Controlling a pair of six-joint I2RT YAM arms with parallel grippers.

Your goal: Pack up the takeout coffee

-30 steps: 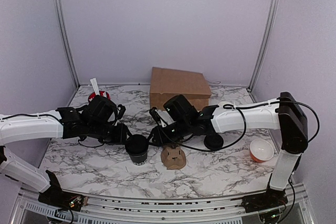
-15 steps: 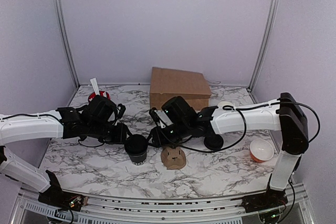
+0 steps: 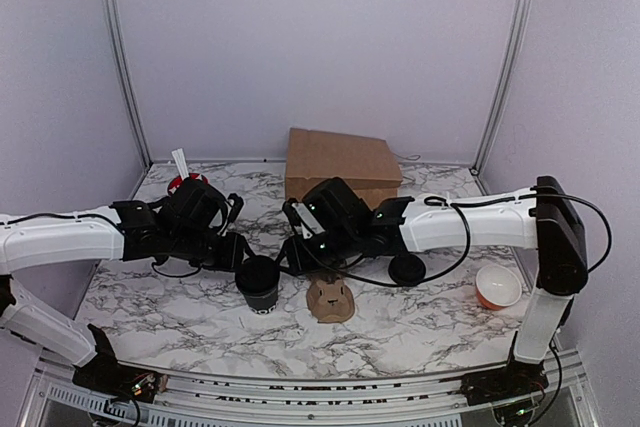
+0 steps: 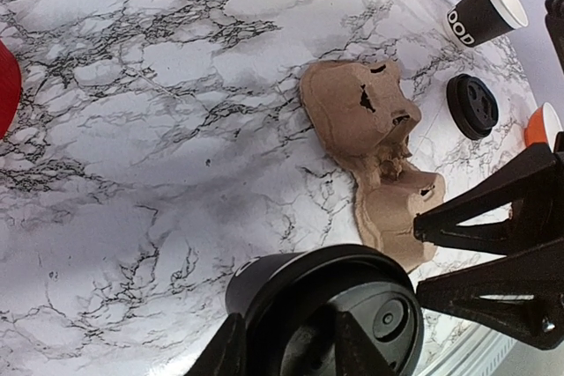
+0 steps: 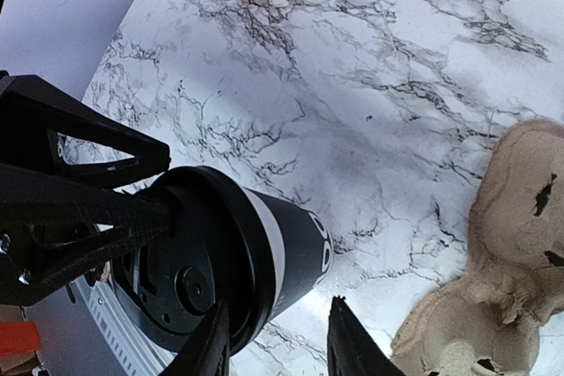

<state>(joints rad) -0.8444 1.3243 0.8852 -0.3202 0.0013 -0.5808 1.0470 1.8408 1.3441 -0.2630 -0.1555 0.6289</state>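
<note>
The takeout coffee (image 3: 260, 283), a black cup with a black lid, stands upright on the marble table (image 3: 180, 317). It fills the bottom of the left wrist view (image 4: 317, 305) and the lower left of the right wrist view (image 5: 229, 253). My left gripper (image 3: 238, 255) is at its left rear and my right gripper (image 3: 293, 259) at its right rear. Both have their fingers apart with the tips at the lid rim, in the left wrist view (image 4: 291, 345) and the right wrist view (image 5: 278, 345). A brown pulp cup carrier (image 3: 331, 299) lies just right of the cup.
A cardboard box (image 3: 340, 165) stands at the back. A loose black lid (image 3: 407, 269), an orange bowl (image 3: 497, 287) and a lidless black cup with a white rim (image 4: 485, 11) are on the right. A red cup (image 3: 186, 185) is back left.
My right gripper has shifted slightly left and back beside the cup. My left gripper has edged back a little. The cup has shifted very slightly left.
</note>
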